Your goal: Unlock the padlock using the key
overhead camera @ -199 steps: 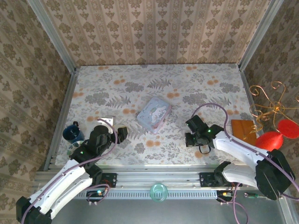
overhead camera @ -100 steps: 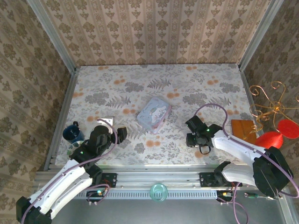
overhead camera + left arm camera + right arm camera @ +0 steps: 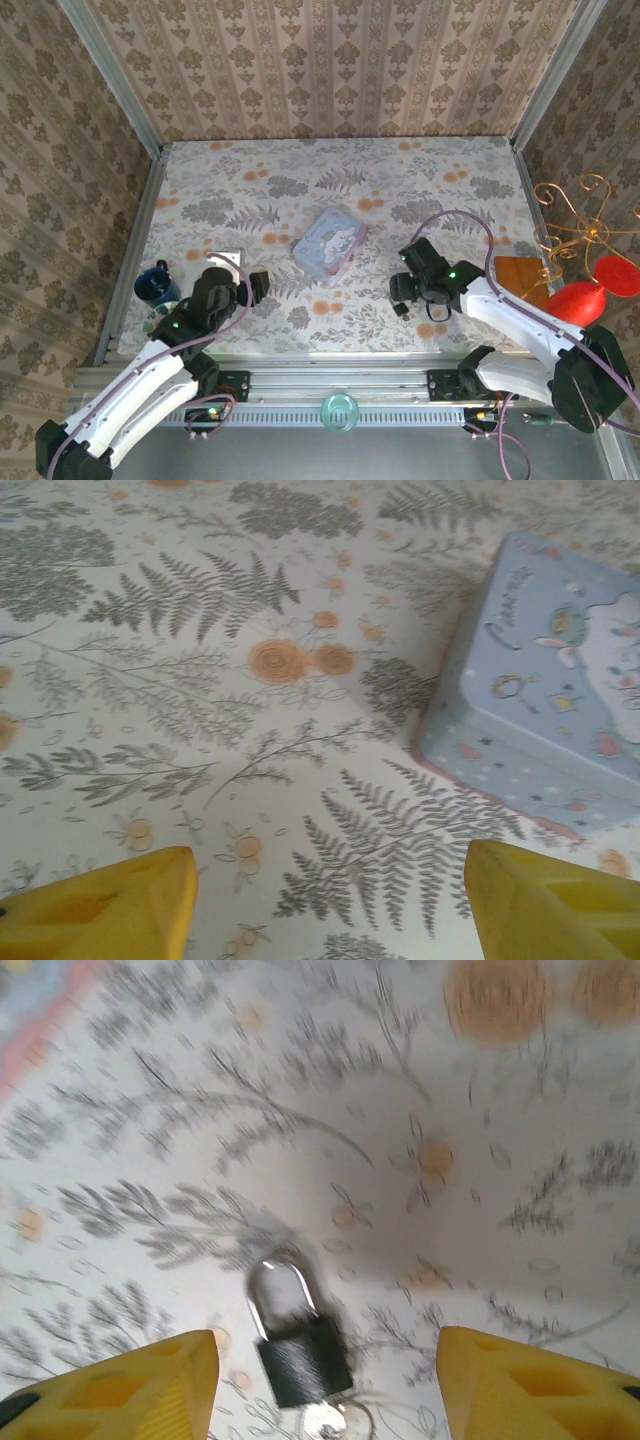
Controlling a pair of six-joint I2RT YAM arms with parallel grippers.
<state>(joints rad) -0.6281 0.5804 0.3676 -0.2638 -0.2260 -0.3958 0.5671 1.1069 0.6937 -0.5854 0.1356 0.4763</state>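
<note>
1. Your right claw [image 3: 325,1385] is released. Its yellow plastic fingertips [image 3: 110,1385] are wedge-shaped and spread wide over the tabletop [image 3: 450,170].
2. The padlock [image 3: 300,1348] lies flat on the tabletop between those fingertips and touches neither. It has a dark, boxy body and a thin, shiny U-shaped shackle.
3. The key [image 3: 325,1422] is a small greyish metal piece right against the bottom end of the padlock body. It's blurred, so you can't tell whether it is inserted.
4. Your left claw [image 3: 330,910] is also released, with the same yellow tips held apart and bare cloth between them.
5. The tabletop cover is a matte print of grey ferns and orange flowers.
6. The tin [image 3: 540,730] is a pale blue rounded rectangle with a cartoon print, just beyond the left claw. Its lid is on and the contents are hidden.
7. The mug [image 3: 153,283] is dark blue and glossy, at the left edge. You can't make out what's inside.
8. The far walls [image 3: 340,60] are beige damask paper.
</note>
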